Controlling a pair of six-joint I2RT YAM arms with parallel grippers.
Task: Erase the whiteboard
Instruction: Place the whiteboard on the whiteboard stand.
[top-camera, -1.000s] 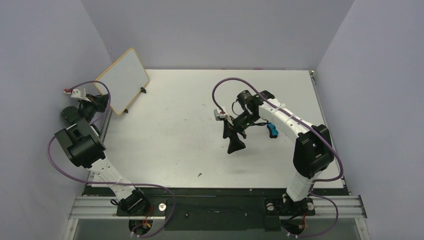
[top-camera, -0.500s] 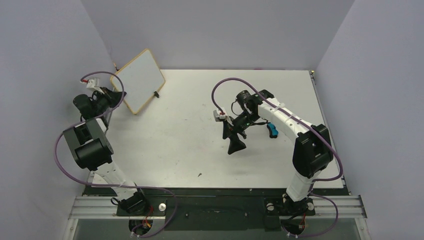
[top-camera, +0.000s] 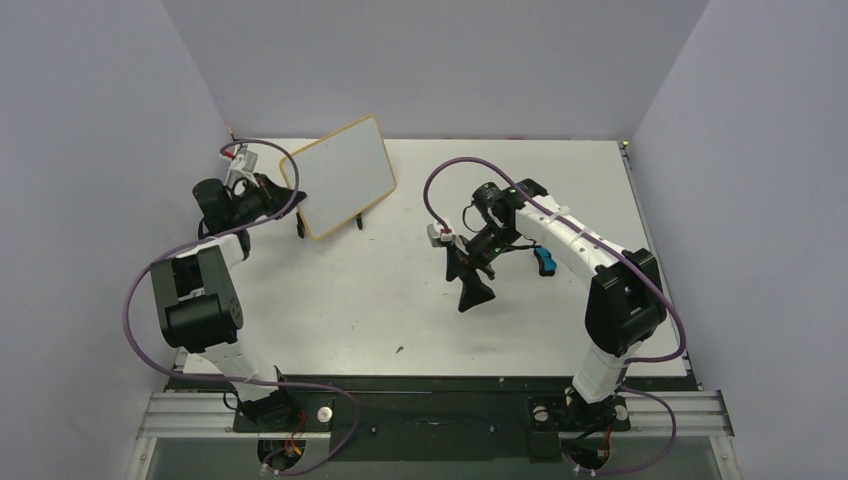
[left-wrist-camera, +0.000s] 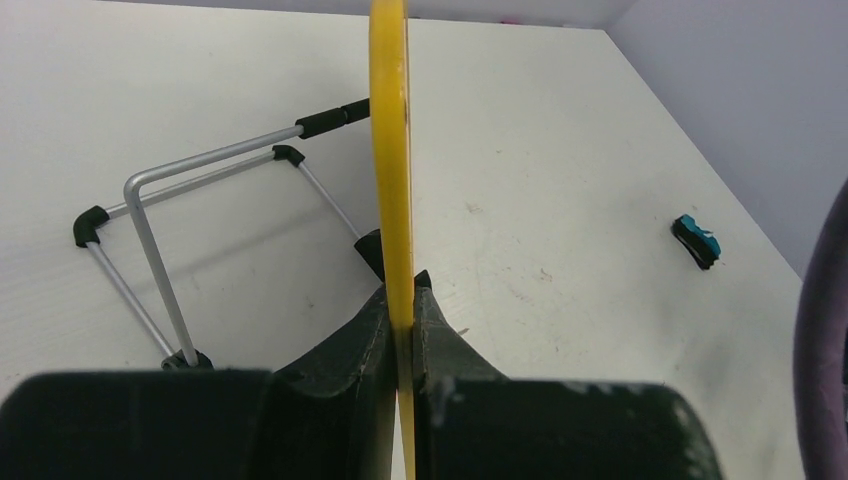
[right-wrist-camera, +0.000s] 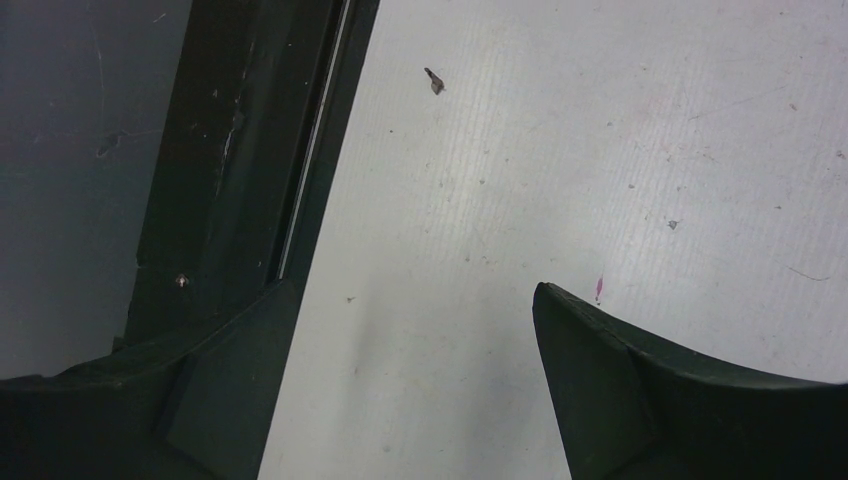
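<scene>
The whiteboard (top-camera: 341, 173) is a white board with a tan frame, and its face shows no marks in the top view. My left gripper (top-camera: 284, 193) is shut on its left edge and holds it tilted over the table's back left. In the left wrist view the board's yellow edge (left-wrist-camera: 391, 150) runs straight up from between my left gripper's (left-wrist-camera: 400, 292) jaws. My right gripper (top-camera: 472, 290) hangs open above the table's middle, pointing down. The right wrist view shows my right gripper (right-wrist-camera: 415, 300) with only bare table between its fingers.
A wire easel stand (left-wrist-camera: 190, 215) with black tips is fixed to the back of the board, its feet (top-camera: 298, 232) showing under the frame. A small blue eraser (top-camera: 543, 260) lies beside the right arm. Purple walls close in the table on three sides.
My left arm has swung the board from the far left wall to the right, toward the table's back centre. The right arm has stayed put.
</scene>
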